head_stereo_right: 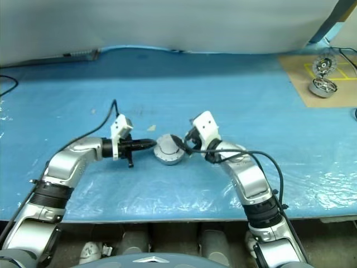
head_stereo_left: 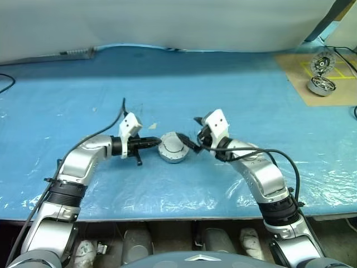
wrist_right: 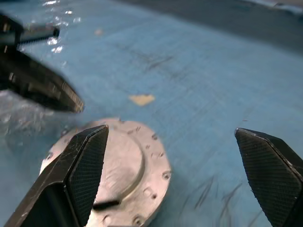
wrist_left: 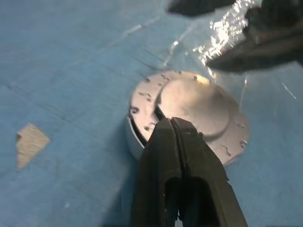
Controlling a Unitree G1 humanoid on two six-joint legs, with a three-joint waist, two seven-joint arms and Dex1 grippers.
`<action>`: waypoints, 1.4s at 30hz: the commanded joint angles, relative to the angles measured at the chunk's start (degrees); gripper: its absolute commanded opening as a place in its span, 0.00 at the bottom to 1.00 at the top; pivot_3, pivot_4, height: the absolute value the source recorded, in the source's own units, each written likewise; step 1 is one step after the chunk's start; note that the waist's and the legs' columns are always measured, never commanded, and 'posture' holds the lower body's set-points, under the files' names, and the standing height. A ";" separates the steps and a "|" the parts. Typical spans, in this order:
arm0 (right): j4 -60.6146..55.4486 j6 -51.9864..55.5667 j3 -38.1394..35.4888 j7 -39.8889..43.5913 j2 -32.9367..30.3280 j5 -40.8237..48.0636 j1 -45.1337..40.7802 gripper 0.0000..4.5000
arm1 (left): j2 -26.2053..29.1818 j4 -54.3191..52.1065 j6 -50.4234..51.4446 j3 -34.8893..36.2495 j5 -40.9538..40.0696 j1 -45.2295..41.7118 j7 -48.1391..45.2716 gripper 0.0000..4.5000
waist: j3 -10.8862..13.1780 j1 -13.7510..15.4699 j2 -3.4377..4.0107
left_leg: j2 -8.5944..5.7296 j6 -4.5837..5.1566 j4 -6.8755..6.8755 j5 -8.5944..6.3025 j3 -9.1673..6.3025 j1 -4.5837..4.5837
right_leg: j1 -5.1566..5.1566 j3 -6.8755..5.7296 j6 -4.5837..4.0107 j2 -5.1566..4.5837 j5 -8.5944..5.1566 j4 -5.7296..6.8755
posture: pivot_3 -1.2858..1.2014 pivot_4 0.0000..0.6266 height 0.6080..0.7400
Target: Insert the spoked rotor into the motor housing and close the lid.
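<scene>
One motor housing (head_stereo_left: 172, 148) is sitting near the middle of the blue table (head_stereo_left: 234, 89), its lid (wrist_left: 194, 106) lying closed and flat on top, plain grey side up, with small holes dotting the rim. Two grippers are flanking it. The left gripper (head_stereo_left: 157, 142) is reaching in from the left with its two black fingers (wrist_left: 175, 156) pressed together, clasping nothing, their tips hovering at the housing's left edge; whether they are touching the metal cannot be told. The right gripper (wrist_right: 173, 177) is coming in from the right with its two fingers spread wide and empty, one finger (wrist_right: 85, 165) hanging over the lid's rim and the other out over bare table.

Far off at the table's right far corner, one brown board (head_stereo_left: 321, 75) marked with yellow lines is carrying two small metal parts: a spoked rotor (head_stereo_left: 322, 63) standing on the yellow markings and a second silver motor unit (head_stereo_left: 321, 85) lying just nearer. Both are resting well apart from the grippers. One small tan scrap (wrist_right: 141, 99) is lying on the blue surface just beyond the housing. One white sheet (head_stereo_left: 167, 22) is running along the table's far edge.
</scene>
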 commanded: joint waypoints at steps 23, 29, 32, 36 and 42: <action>5.42 -3.68 5.93 4.08 1.77 -5.10 -0.77 0.80 | 1.43 -9.33 -4.00 2.26 -1.32 7.60 2.72 0.00 | 0.01 0.30 -0.02 | 0.01 0.01 0.14 0.00 0.00 0.07 | -0.07 0.01 0.00 -0.03 -0.01 0.10 | 0.52 0.24 1.00; 5.32 -4.20 6.08 3.87 2.32 -5.46 -0.47 0.65 | 1.54 -7.97 -5.26 2.14 -0.92 8.04 1.95 0.00 | 0.01 0.30 -0.02 | 0.01 0.01 0.16 0.00 0.00 0.08 | -0.06 0.01 0.00 -0.03 -0.01 0.11 | 0.52 0.24 1.00; 5.30 -3.98 6.53 3.63 2.62 -5.81 -0.69 0.65 | 1.57 -7.36 -6.04 2.07 -0.69 8.36 1.61 0.00 | 0.01 0.26 -0.02 | 0.02 0.01 0.16 0.00 0.00 0.08 | -0.06 0.01 0.00 -0.03 -0.01 0.11 | 0.52 0.24 1.00; 5.32 -3.06 7.59 3.28 2.90 -7.11 -1.41 0.65 | 1.65 -6.60 -6.88 1.95 -0.46 8.51 1.26 0.00 | 0.00 0.17 -0.02 | 0.02 0.01 0.17 0.00 0.00 0.08 | -0.06 0.01 0.00 -0.03 -0.01 0.13 | 0.52 0.24 1.00; 4.61 2.78 8.59 3.54 2.69 -7.60 -2.39 0.65 | 1.42 -5.29 -8.02 1.66 0.01 8.62 0.57 0.00 | 0.00 0.12 -0.02 | 0.02 0.01 0.18 0.00 0.01 0.12 | 0.01 0.02 -0.01 -0.03 -0.01 0.16 | 0.52 0.24 1.00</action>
